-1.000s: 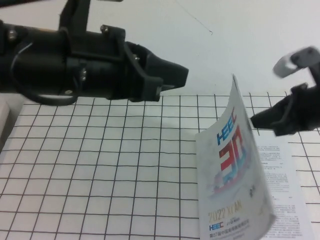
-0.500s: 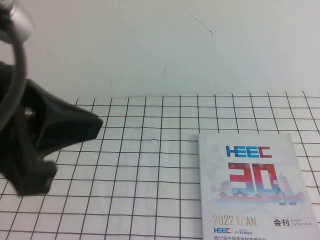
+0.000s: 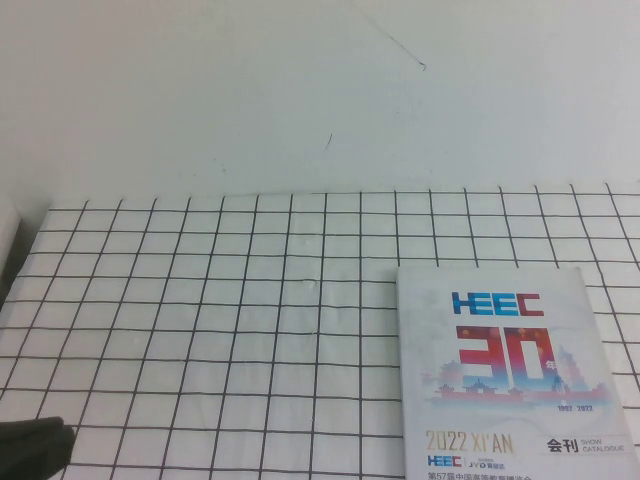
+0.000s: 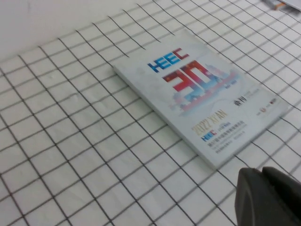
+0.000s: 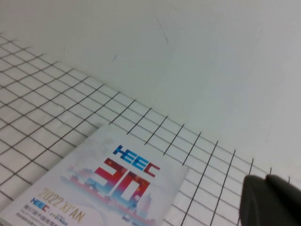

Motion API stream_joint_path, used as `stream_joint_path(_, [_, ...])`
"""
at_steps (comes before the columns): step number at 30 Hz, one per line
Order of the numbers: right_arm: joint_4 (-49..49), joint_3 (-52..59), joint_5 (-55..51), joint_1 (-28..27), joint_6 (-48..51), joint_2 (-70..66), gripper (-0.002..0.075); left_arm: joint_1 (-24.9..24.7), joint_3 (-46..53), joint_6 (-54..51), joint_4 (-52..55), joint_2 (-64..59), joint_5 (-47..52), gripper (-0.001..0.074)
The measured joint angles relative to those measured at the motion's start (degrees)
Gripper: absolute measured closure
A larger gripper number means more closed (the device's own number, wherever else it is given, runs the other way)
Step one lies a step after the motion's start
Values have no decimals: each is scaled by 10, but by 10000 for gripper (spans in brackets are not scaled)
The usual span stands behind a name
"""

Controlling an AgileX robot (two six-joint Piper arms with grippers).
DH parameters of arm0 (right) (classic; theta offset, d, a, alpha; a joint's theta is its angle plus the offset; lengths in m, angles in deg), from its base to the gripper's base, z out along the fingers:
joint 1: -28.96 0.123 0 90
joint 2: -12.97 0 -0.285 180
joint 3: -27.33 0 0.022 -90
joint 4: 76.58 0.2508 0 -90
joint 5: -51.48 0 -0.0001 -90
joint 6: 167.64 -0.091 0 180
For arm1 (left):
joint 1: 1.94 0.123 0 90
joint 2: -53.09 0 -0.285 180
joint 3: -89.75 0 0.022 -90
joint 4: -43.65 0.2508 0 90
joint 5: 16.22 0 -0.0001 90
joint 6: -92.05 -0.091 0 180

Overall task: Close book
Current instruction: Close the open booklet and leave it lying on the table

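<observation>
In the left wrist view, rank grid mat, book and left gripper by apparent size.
Largest: grid mat.
Then: book.
Smallest: left gripper, but cropped and nearest the camera, so unsure.
The right gripper is absent here; it shows only in its own wrist view, above the mat.

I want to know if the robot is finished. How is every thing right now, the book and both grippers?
Book: closed, lying flat on the grid mat, front cover up.
Left gripper: low by the mat's near left edge, apart from the book.
Right gripper: outside the high view, off the book, not touching it.
</observation>
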Motion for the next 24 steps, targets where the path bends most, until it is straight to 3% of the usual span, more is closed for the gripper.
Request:
stream_joint_path(10, [-4, 170, 153, 0, -1, 36, 729, 0, 217, 1, 105, 57, -282, 739])
stream_joint_path(24, [-5, 266, 196, 0, -1, 36, 729, 0, 314, 1, 110, 58, -316, 739])
